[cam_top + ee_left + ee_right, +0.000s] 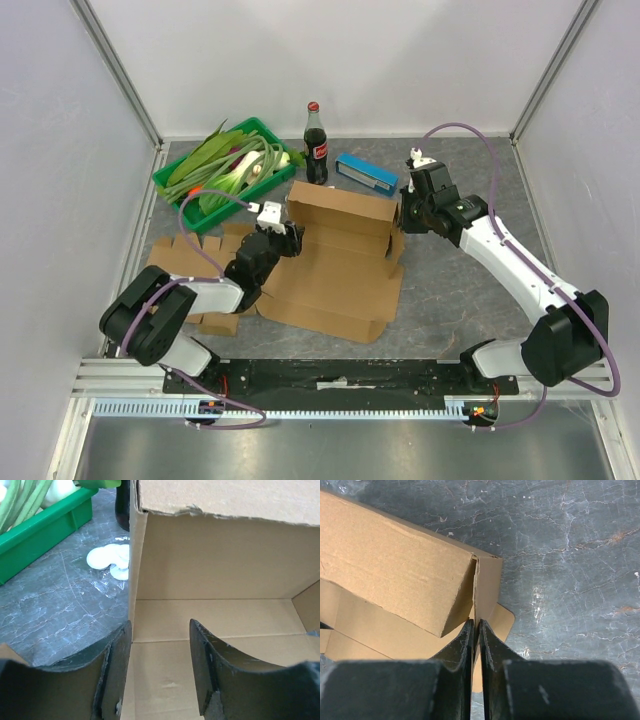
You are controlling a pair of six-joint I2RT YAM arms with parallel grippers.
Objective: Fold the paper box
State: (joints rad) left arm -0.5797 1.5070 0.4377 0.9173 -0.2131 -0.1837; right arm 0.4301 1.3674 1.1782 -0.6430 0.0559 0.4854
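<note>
The brown paper box [340, 275] lies open in the middle of the table, its back wall [345, 208] standing up. My left gripper [290, 236] is at the box's left end. In the left wrist view it [160, 630] is open, with the upright left wall edge [133, 570] just inside its left finger and the box floor [210, 617] between the jaws. My right gripper [402, 215] is at the box's right end. In the right wrist view it [476, 626] is shut on the thin right side flap [488, 580], beside the raised wall [395, 565].
A green tray [172, 180] of leafy vegetables stands at the back left, also seen as the green tray [45, 530] in the left wrist view. A cola bottle [316, 145] and a blue packet [366, 172] stand behind the box. Flat cardboard pieces [180, 255] lie at the left. White discs [110, 560] lie near the tray.
</note>
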